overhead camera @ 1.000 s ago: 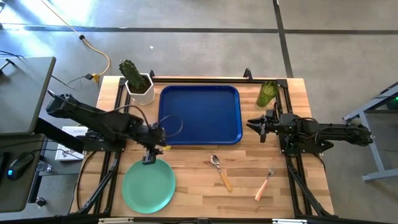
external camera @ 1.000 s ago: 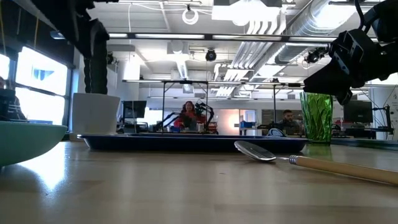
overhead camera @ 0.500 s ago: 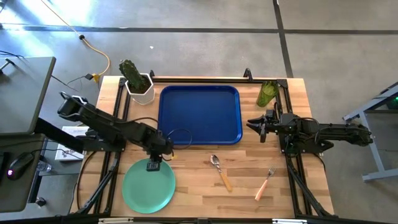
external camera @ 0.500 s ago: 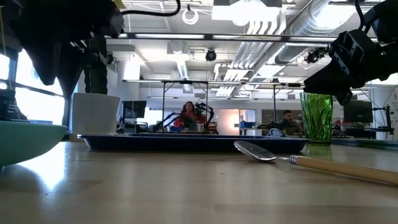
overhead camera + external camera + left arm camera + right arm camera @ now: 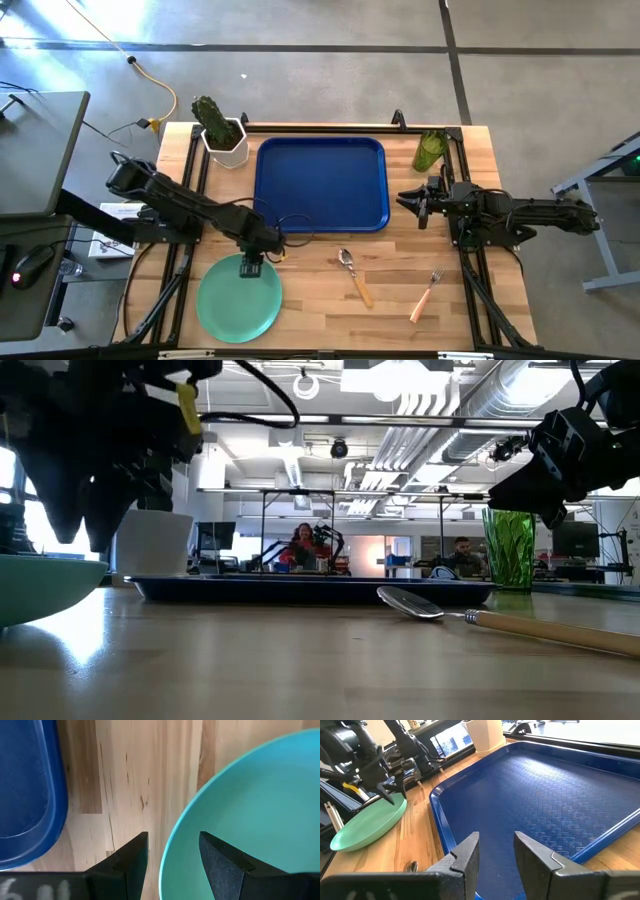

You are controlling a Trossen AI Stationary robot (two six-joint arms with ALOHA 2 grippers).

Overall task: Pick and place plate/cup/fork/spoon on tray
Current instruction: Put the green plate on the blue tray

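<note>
The mint-green plate lies flat on the table near the front left. My left gripper points straight down over the plate's far rim. It is open, with one finger inside the rim and one outside, and I see no touch. The blue tray lies at the middle back. The spoon and the fork lie on the wood to the right of the plate. The green cup stands at the back right. My right gripper waits open beside the tray's right edge.
A cactus in a white pot stands at the back left corner, just left of the tray. Bare wood lies between the plate and the tray's near rim. People sit in the room beyond the table.
My left gripper has come down and a little toward the table's near edge. It has tipped until it points straight down, and has ended over the plate's far rim. Its fingers have stayed open.
</note>
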